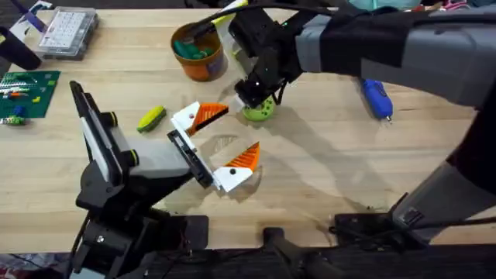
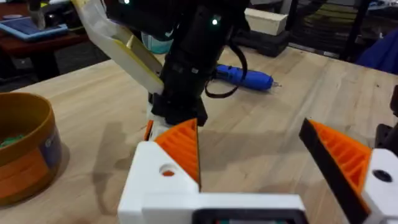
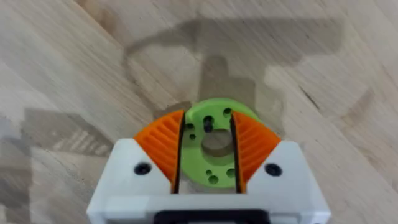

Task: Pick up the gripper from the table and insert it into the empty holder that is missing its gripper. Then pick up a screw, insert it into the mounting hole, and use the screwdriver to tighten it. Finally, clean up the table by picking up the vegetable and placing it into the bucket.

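Observation:
My right gripper (image 1: 260,102) reaches across the table's middle and is half open over a green round part with holes (image 1: 260,112). In the right wrist view its orange pads (image 3: 165,146) are apart above that part (image 3: 214,165), low over the wood. My left gripper (image 1: 239,130) stands open just in front of it, nothing between its fingers (image 2: 183,149). The yellow vegetable (image 1: 151,118) with a green end lies left of my left gripper. The orange bucket (image 1: 199,50) stands behind, green pieces inside. The blue screwdriver (image 1: 377,98) lies at the right.
A clear box of small parts (image 1: 68,31) sits at the back left, with a green board (image 1: 27,93) near the left edge. The bucket's wall (image 2: 25,149) and the screwdriver (image 2: 245,78) also appear in the left wrist view. Bare wood lies between the grippers and the screwdriver.

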Controlling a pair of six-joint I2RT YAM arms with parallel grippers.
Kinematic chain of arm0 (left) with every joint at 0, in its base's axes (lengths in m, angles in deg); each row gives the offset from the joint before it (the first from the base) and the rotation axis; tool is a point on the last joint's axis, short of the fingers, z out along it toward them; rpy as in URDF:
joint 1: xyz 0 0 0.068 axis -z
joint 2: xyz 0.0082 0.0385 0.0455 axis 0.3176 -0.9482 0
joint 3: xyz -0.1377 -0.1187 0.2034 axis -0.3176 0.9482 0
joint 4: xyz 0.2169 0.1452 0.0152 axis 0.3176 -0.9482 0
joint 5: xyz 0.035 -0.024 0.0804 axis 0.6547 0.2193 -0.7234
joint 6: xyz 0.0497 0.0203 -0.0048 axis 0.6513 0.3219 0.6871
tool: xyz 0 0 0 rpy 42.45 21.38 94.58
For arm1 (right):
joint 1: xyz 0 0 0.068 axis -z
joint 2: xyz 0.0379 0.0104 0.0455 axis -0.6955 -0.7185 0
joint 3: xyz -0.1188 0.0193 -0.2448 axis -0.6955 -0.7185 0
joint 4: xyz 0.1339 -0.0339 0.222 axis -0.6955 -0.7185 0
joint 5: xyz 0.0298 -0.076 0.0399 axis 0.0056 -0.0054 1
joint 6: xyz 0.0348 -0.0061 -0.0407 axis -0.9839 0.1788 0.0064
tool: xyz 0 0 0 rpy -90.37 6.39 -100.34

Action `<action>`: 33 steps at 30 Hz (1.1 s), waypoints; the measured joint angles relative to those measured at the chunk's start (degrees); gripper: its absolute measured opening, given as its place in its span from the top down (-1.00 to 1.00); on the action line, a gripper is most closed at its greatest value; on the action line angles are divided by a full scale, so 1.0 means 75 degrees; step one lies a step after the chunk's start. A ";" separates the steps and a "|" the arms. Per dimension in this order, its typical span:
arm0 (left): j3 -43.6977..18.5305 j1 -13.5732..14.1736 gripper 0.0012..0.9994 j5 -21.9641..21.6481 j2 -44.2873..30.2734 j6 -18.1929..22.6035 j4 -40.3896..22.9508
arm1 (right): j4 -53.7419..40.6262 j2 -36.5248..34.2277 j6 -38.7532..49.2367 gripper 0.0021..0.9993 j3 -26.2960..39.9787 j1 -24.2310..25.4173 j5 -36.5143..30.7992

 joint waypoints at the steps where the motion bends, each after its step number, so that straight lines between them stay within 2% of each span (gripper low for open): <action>1: 0.0000 0.0000 -0.98 0.0000 0.0000 0.0000 0.0000 | 0.0024 -0.0003 0.0000 0.12 0.0000 -0.0002 0.0000; 15: 0.0000 0.0000 -0.98 -0.0003 0.0000 0.0000 0.0000 | 0.0115 -0.0145 0.0001 0.13 0.0029 -0.0008 0.0000; 18: 0.0000 0.0000 -0.98 -0.0003 0.0000 0.0000 0.0000 | 0.0130 -0.0145 0.0023 0.38 0.0029 -0.0008 -0.0004; 21: 0.0000 0.0000 -0.98 -0.0003 0.0000 0.0000 0.0000 | 0.0147 -0.0145 0.0042 0.84 0.0035 -0.0008 -0.0021; 23: 0.0000 0.0000 -0.98 -0.0003 0.0000 0.0000 -0.0003 | 0.0147 -0.0145 0.0024 0.98 0.0041 -0.0008 -0.0023; 33: 0.0000 0.0000 -0.98 0.0000 0.0000 0.0000 -0.0003 | 0.0136 -0.0151 0.0032 0.99 0.0041 -0.0023 -0.0023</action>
